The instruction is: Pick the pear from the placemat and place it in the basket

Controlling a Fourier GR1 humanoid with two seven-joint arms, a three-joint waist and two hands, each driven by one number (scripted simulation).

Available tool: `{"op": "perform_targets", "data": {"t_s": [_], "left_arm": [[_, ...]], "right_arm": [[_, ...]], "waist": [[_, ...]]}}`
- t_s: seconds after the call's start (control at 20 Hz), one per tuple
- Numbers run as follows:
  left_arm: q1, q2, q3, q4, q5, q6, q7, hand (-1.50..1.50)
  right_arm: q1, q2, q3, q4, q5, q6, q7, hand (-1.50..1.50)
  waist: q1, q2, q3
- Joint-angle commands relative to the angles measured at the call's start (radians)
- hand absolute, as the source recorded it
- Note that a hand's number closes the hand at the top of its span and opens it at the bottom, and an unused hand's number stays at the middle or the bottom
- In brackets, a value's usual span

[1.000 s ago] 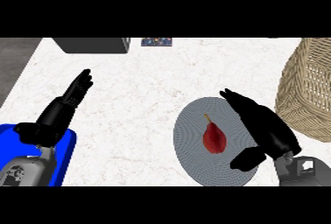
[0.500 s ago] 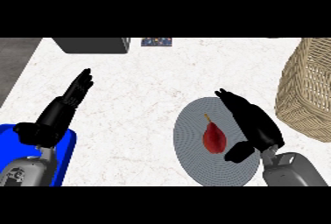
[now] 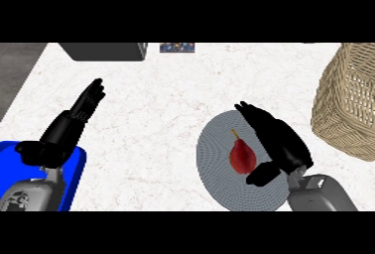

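Lying on the grey round placemat (image 3: 227, 188) near the table's (image 3: 168, 99) front edge, toward the right side: the red pear (image 3: 242, 156), stem pointing to the far edge. Reaching over the placemat from the front edge: the right hand (image 3: 282, 144), fingers stretched out straight just beside the pear on its right, thumb bent below the fruit, nothing held; contact with the pear cannot be told. Standing at the table's right edge, apart from the placemat: the wicker basket (image 3: 348, 104). Resting over the left side of the table with fingers straight and pointing to the far edge, holding nothing: the left hand (image 3: 77, 116). Sitting at the front left corner, under the left forearm: a blue object (image 3: 73, 171). Placed along the far edge: a dark grey box (image 3: 102, 51) and a small dark printed item (image 3: 177, 47) beside it.
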Motion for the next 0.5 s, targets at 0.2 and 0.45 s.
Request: {"op": "perform_targets", "data": {"t_s": [0.2,0.45], "left_arm": [[0.010,-0.025,0.035,0.025,-0.021,-0.033,-0.035,0.00],[-0.026,-0.035,0.059,0.052,-0.021,-0.051,-0.019,0.00]], "right_arm": [[0.059,0.025,0.011,-0.005,0.117,0.027,-0.016,-1.50],[0.042,0.089,0.015,0.076,0.182,-0.004,-0.026,-1.50]], "waist": [[0.000,0.000,0.000],[-0.001,0.000,0.000]]}}
